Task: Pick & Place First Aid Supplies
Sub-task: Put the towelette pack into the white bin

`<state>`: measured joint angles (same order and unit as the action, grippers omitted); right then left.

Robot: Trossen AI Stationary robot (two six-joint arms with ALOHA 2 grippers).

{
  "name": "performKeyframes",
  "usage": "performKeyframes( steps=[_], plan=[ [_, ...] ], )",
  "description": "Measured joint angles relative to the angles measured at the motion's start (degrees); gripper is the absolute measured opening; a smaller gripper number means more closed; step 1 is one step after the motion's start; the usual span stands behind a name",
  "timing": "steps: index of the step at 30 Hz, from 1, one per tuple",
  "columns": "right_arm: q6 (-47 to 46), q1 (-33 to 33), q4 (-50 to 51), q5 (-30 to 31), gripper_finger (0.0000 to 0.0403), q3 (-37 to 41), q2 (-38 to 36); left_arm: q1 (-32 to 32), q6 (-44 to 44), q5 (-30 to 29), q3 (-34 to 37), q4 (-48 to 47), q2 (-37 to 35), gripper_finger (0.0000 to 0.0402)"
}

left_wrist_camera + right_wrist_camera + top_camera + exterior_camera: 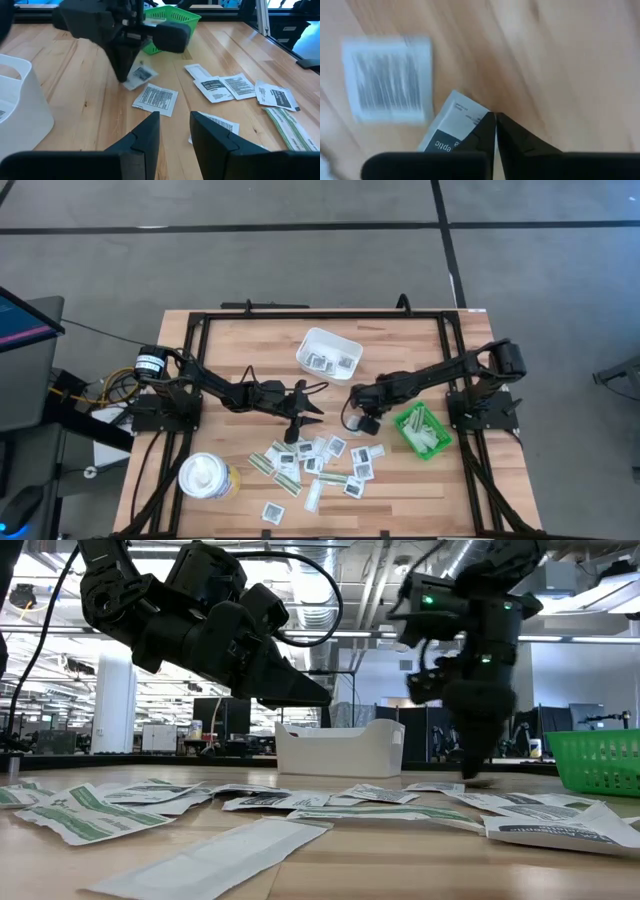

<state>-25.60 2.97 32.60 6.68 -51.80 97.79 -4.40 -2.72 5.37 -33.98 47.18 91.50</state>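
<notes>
Your right gripper (495, 120) is down at the tabletop near the middle of the table (230, 340), just left of the green bin (423, 430). Its fingers are pinched together on the edge of a square white packet (451, 127) with dark print; the left wrist view shows that packet (138, 76) tilted, one edge lifted off the wood. Another square packet (387, 79) lies flat just beside it.

Your left gripper (174, 127) hovers left of centre, pointing toward the right arm, its fingers narrowly parted and holding nothing.

The rest of the first aid supplies (315, 465) lie scattered across the near half of the table, squares and olive strips mixed. A few packets sit in the white tray (328, 352) on the far side.
</notes>
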Motion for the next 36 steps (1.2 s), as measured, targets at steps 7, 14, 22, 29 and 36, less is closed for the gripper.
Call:
performKeyframes(
  steps=[7,14,22,29,36],
  plan=[
    [6.7,2.7,-10.6,4.8,0.0001,-3.7,-0.2,0.0,0.0,0.0,0.0,0.0,0.0,0.0108],
    [14.9,3.4,-26.1,10.5,0.0001,-4.2,-0.2,0.0,0.0,0.0,0.0,0.0,0.0,0.0108],
    [17.2,1.0,-28.5,32.8,0.0001,-4.2,-0.3,0.0,0.0,0.0,0.0,0.0,0.0,0.0108],
    [17.2,-0.7,-28.9,34.6,0.0,-4.2,0.0,0.0,0.0,0.0,0.0,0.0,0.0,0.0108],
    [16.1,-2.5,-27.1,39.7,0.0,-4.2,1.0,0.0,0.0,0.0,0.0,0.0,0.0,0.0108]
  ],
)
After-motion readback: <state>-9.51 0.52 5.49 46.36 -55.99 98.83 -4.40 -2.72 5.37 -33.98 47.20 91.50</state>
